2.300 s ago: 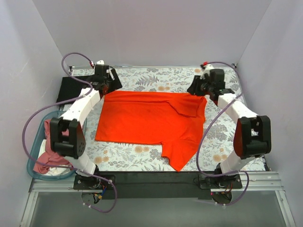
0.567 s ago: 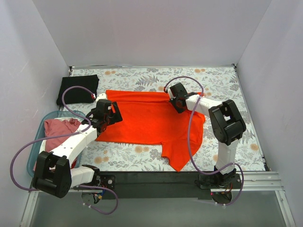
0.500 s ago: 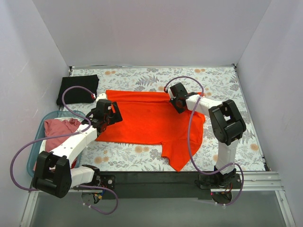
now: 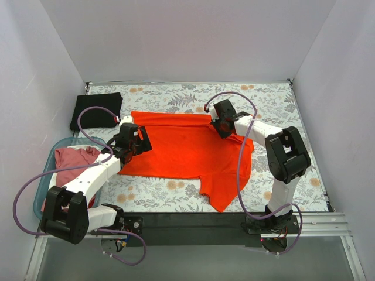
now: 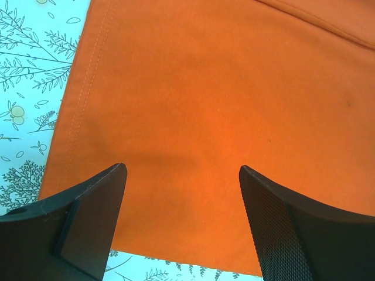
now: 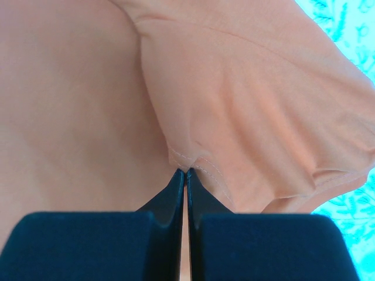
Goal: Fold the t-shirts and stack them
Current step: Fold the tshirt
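While left gripper [image 5: 181, 171] gapes over the orange-red t-shirt [image 4: 176, 153], right gripper [image 6: 186, 173] pinches its sleeve hem.

From high behind, the top camera looks down; both wrist cameras sit close over the same orange-red t-shirt [image 4: 187, 149].

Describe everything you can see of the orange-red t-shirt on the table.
The orange-red t-shirt is soft, plain cloth with stitched hems, lying flat across the floral table cover, with a fold line along its far edge. One short sleeve points toward the near edge; the other is folded onto the body, where the shut right gripper appears to pinch its hem. The open left gripper hangs over its left hem corner; contact there is unclear.
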Action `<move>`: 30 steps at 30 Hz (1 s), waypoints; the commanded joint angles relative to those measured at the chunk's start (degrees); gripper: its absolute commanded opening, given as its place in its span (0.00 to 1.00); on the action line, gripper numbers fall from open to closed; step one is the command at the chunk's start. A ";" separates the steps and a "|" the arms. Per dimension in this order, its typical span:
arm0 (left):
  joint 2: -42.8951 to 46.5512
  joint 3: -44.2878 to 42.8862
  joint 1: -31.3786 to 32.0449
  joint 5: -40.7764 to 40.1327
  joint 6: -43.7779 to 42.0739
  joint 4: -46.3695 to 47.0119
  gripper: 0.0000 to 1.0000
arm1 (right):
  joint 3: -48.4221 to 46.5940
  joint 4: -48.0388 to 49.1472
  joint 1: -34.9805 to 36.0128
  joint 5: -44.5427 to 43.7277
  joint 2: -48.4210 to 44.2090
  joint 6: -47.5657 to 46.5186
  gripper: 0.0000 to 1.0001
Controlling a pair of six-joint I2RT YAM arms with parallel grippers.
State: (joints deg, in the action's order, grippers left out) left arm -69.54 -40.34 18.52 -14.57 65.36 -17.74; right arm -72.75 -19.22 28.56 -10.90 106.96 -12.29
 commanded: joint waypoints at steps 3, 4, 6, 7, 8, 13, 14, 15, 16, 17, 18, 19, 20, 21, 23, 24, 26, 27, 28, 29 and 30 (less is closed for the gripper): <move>0.10 -1.06 0.11 -0.11 -0.85 0.69 0.77 | -1.08 -1.87 -0.52 6.57 -2.89 0.87 0.03; 0.02 -1.06 0.20 -0.11 -0.76 0.77 0.77 | -1.25 -2.48 -0.52 7.37 -2.89 1.13 0.03; -0.07 -0.97 0.20 0.06 -0.76 0.69 0.77 | -1.52 -2.75 -0.87 9.13 -2.89 1.40 0.04; -0.25 -1.06 0.20 0.07 -0.85 0.69 0.77 | -1.69 -3.01 -0.96 9.40 -2.98 1.74 0.04; -0.25 -0.97 0.20 0.24 -0.85 0.69 0.77 | -1.95 -3.19 -1.31 10.10 -3.16 2.18 0.04; -0.51 -1.06 0.20 0.51 -0.85 0.69 0.77 | -1.78 -3.45 -3.07 13.97 -3.68 3.94 0.05; -0.51 -1.06 0.20 0.51 -0.94 0.69 0.77 | -1.61 -3.45 -3.76 14.58 -3.77 5.16 0.05; -0.60 -1.15 0.20 0.51 -0.94 0.69 0.77 | -1.52 -3.45 -4.21 14.59 -3.86 5.87 0.05; -0.60 -1.15 0.11 0.51 -0.94 0.60 0.77 | -1.34 -3.54 -4.82 14.41 -4.21 6.84 0.06; -0.60 -1.06 0.20 0.51 -0.94 0.69 0.77 | -0.99 -3.45 -6.13 14.50 -4.39 7.98 0.11; -0.60 -1.06 0.20 0.51 -0.94 0.69 0.77 | -0.82 -3.45 -6.67 14.59 -4.48 9.21 0.16; -0.60 -1.06 0.20 0.51 -0.94 0.77 0.77 | -0.73 -3.45 -6.93 14.41 -4.65 9.31 0.21; -0.69 -1.06 0.20 0.59 -0.85 0.69 0.77 | -0.73 -3.54 -6.85 14.24 -4.83 9.13 0.25; -0.77 -1.15 0.20 0.59 -0.94 0.69 0.77 | -0.90 -3.63 -6.41 15.80 -4.92 8.09 0.31; -1.04 -1.23 0.20 0.68 -0.94 0.60 0.77 | -1.08 -4.33 -4.93 16.00 -5.53 7.11 0.34; -1.04 -1.15 0.20 0.68 -0.94 0.60 0.76 | -1.16 -4.42 -4.04 15.12 -5.88 6.41 0.34; -1.13 -1.23 0.20 0.68 -0.94 0.60 0.76 | -0.90 -4.33 -1.50 11.62 -6.85 4.83 0.34; -1.13 -1.24 0.11 0.68 -0.94 0.60 0.77 | -0.73 -4.07 -0.70 11.16 -7.37 4.56 0.33; -1.21 -1.15 0.11 0.59 -0.85 0.69 0.77 | -0.81 -3.37 0.09 9.33 -7.38 3.78 0.33; -1.21 -1.23 0.20 0.59 -0.85 0.69 0.77 | -0.64 -2.93 0.79 8.70 -7.46 3.42 0.33; -1.30 -1.24 0.20 0.59 -0.85 0.60 0.77 | -0.64 -2.58 2.02 7.83 -7.38 3.16 0.31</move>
State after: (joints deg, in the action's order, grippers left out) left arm -70.83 -40.34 18.52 -13.93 65.17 -17.74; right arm -72.75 -22.96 27.49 0.47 102.21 -6.85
